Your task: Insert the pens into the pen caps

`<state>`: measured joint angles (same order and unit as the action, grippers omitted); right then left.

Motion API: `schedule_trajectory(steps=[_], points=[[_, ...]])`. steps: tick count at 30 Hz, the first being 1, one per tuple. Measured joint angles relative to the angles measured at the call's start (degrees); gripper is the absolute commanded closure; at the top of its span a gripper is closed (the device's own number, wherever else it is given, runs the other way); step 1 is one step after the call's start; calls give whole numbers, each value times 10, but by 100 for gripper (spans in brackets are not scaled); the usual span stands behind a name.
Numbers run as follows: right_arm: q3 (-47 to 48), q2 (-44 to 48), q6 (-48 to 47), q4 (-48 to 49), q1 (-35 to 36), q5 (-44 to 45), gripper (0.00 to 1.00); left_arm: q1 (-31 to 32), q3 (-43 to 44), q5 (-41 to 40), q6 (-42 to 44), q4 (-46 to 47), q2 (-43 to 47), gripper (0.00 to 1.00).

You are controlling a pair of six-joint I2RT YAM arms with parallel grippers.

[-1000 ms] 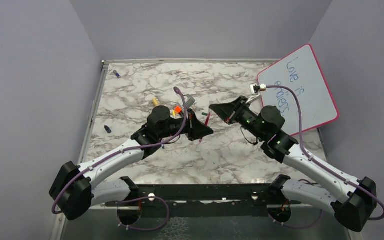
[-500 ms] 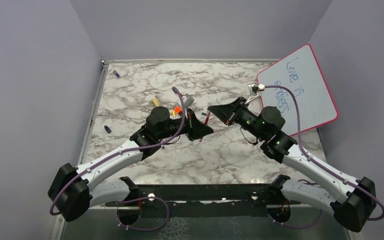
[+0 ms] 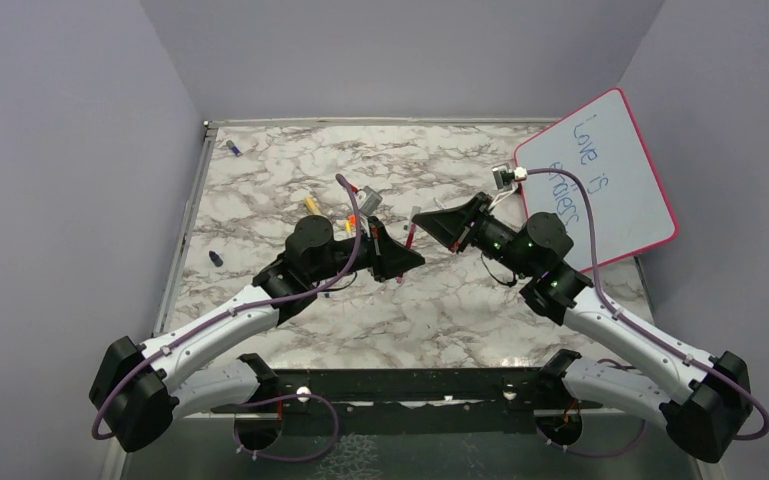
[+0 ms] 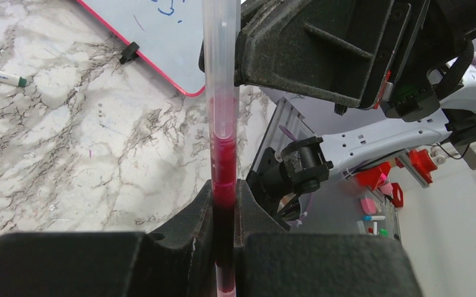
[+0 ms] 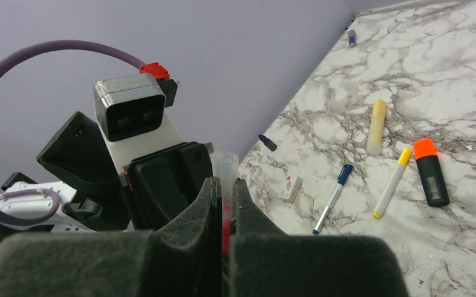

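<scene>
1. My left end effector (image 4: 224,209) is clamped on the dark red pen (image 4: 225,162). My right end effector (image 5: 223,185) is fully closed beside the clear-and-red piece (image 5: 225,166) that I take for its cap. Both parts hang in the air above the worktop (image 3: 440,300), between my wrists.
2. If pen and cap are off line when I press, the pen may jam, bend or twist out of a grip.
3. My left hold is narrow, so a slip could drop the pen onto the worktop, near the blue pen (image 5: 333,199) and highlighter (image 5: 430,172).
4. My fingers stand close together, so pushing too far could knock them into each other.
5. The whiteboard (image 3: 600,180) reads "Love is", then "endles…", cut off by my right arm.
6. The print on the white pen (image 4: 0,75) is too small to read.
</scene>
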<state>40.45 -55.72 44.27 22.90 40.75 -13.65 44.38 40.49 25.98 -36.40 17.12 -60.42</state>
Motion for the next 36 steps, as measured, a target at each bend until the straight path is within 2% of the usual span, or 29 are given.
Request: schedule_trajectory(steps=[4, 12, 17, 26, 36], points=[[0, 1, -15, 1, 0, -4, 89, 0, 0, 0, 0, -1, 0, 100], [1, 3, -29, -34, 5, -14, 46, -3, 0, 1, 22, 18, 1, 100], [5, 9, -33, -63, 7, -8, 33, -4, -7, 15, 41, 30, 6, 100], [35, 28, -38, -61, 7, 3, 33, -4, -26, 48, 68, 27, 19, 100], [67, -13, -37, -61, 7, -1, 61, -4, -26, 66, 89, 3, 32, 100]])
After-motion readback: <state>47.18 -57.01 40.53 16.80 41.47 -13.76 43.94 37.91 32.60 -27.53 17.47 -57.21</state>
